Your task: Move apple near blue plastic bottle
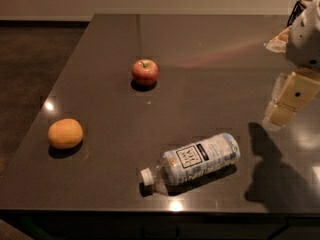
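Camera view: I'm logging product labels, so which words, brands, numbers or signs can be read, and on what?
Clear pale-bluish plastic bottle: dark square logo on its white label, lettering illegible.
Nothing else bears text; the gripper hangs at the right edge.

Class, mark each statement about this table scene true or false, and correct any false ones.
1. The bottle lies on its side on the table. True.
2. The apple touches the bottle. False: they are apart, with bare table between them.
3. The end effector is over the apple. False: it is at the table's right side, far from the apple.
4. The orange sits near the table's left edge. True.
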Action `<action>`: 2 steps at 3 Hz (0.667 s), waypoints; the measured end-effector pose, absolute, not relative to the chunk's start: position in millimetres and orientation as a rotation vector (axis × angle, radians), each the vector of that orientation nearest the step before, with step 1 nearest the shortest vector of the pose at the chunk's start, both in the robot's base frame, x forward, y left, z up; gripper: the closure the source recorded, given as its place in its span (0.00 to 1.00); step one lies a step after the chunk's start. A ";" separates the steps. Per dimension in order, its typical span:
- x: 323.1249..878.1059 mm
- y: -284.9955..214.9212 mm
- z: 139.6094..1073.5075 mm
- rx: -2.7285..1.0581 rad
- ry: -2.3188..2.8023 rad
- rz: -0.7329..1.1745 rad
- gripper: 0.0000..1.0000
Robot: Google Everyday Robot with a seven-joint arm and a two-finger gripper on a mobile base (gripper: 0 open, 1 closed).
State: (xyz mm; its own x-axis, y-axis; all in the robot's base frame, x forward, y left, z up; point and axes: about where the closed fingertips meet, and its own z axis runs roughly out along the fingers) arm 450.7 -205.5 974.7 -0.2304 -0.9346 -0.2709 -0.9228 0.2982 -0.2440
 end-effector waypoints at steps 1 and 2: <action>484.6 -182.1 971.1 -1.592 2.185 0.034 0.00; 522.6 -151.6 965.0 -1.528 2.167 0.122 0.00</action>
State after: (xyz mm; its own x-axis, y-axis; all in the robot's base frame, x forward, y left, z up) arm 522.6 -151.6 965.0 -0.2594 -0.8639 -0.4318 -0.9069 0.3716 -0.1988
